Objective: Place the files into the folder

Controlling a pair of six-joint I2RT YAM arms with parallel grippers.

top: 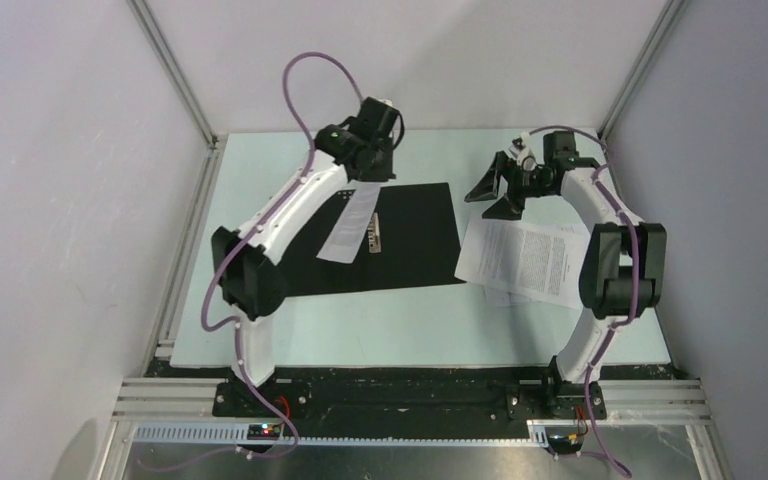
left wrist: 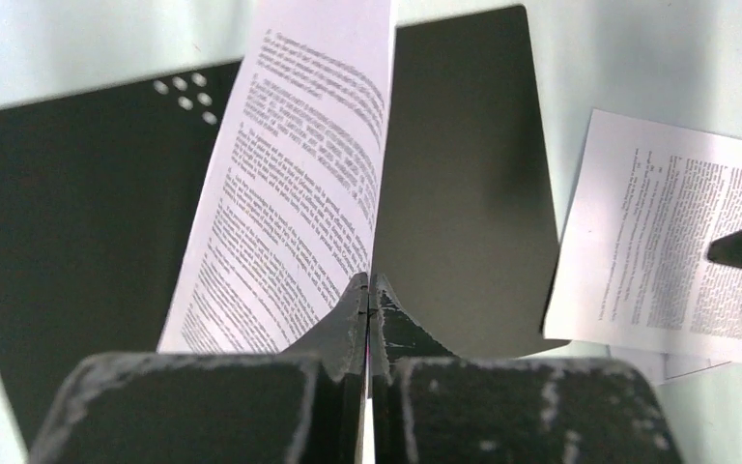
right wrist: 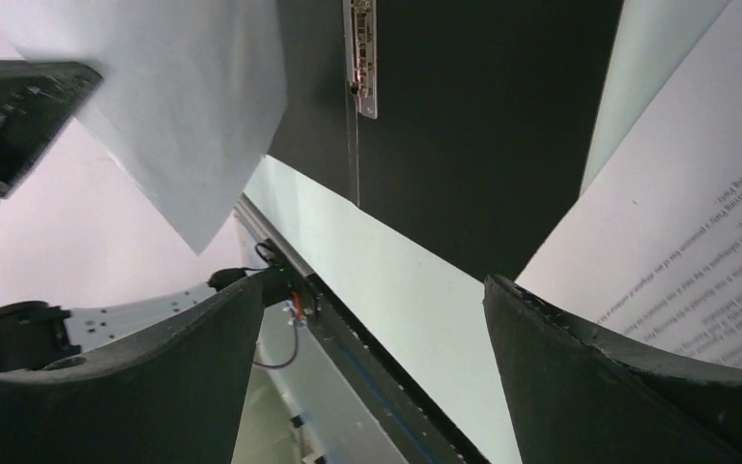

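The folder (top: 410,240) lies open on the table with its black inside up and a metal clip (right wrist: 360,58) along its hinge. My left gripper (top: 365,175) is shut on the top edge of one printed sheet (top: 350,225), which hangs down over the folder's left half. In the left wrist view the jaws (left wrist: 370,290) meet on that sheet (left wrist: 290,193). The other files (top: 525,262) lie on the table, overlapping the folder's right edge. My right gripper (top: 495,190) hovers above their far left corner, open with nothing in it (right wrist: 372,285).
The table is a pale mat (top: 390,325) boxed in by grey walls and aluminium posts (top: 175,75). The two arm bases sit on a black rail (top: 410,395) at the near edge. A corner of a lower sheet (top: 500,298) sticks out beneath the stack.
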